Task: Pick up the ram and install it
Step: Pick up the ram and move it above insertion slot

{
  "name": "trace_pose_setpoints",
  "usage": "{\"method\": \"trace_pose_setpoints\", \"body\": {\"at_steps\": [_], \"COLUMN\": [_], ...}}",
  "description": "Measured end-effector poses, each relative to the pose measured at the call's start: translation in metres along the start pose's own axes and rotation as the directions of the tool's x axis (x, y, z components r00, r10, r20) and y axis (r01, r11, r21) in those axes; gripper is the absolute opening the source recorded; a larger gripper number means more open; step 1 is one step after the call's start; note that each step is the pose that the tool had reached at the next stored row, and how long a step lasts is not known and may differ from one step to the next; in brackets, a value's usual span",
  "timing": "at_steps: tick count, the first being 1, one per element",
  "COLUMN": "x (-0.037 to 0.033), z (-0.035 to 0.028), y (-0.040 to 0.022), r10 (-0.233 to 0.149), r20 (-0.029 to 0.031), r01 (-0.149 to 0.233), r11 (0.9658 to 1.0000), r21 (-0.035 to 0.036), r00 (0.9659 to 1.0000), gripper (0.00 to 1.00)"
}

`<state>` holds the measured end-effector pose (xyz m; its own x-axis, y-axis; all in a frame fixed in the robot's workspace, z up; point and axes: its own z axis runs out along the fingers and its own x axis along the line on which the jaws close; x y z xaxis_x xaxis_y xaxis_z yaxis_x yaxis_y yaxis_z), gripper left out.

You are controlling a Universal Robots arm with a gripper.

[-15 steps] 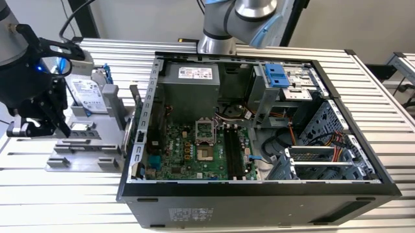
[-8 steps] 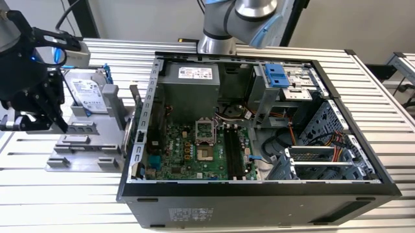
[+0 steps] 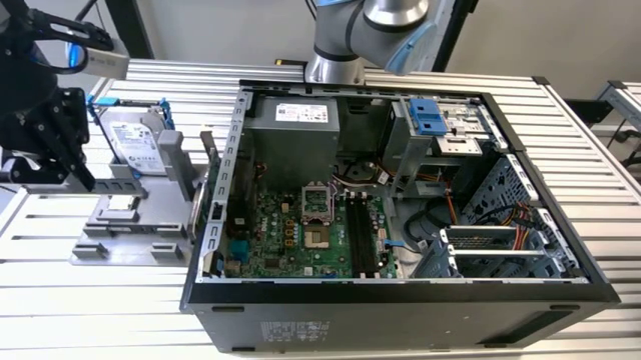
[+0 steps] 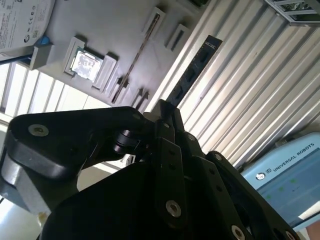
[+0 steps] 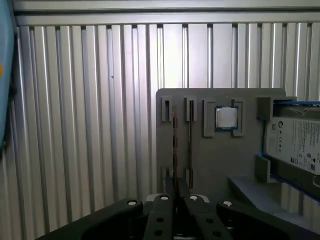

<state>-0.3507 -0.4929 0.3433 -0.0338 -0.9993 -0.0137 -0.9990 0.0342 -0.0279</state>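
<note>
Got the end effector point(image 4: 164, 107) clamped shut on one end of the ram point(image 4: 197, 62), going by the second wrist view. Can see the rest of the stick poking out past the fingertips, black chips showing, hanging over the table point(image 4: 260, 75) slats just beside the gray holder point(image 4: 115, 30). Gripping by the end like that, probably to leave most of the length free for lining up with a slot. Also spotting the little square cpu point(image 4: 86, 62) in its holder pocket and the hard drive point(image 4: 20, 20) at the holder's edge. Over in the exterior view, looking at the open case point(image 3: 401, 292) with bare memory slots point(image 3: 362, 232) on the board, so calling it picked up but not installed yet
</note>
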Motion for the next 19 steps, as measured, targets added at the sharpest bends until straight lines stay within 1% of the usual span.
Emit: {"method": "trace_pose_setpoints", "body": {"at_steps": [2,11,17,19], "x": [0.0000,-0.0002,-0.0003,-0.0004], "z": [-0.0041,-0.0190,-0.0287,-0.0315], "y": [0.0000,0.0005,0.0013,0.0016], "r10": [0.000,0.000,0.000,0.000], "r20": [0.0002,0.0002,0.0000,-0.0002], "r01": [0.000,0.000,0.000,0.000], "r11": [1.0000,1.0000,1.0000,1.0000], "r21": [0.0019,0.0023,-0.0045,-0.0082], "r00": [1.0000,1.0000,1.0000,1.0000], "gripper": [0.00,0.00,0.00,0.00]}}
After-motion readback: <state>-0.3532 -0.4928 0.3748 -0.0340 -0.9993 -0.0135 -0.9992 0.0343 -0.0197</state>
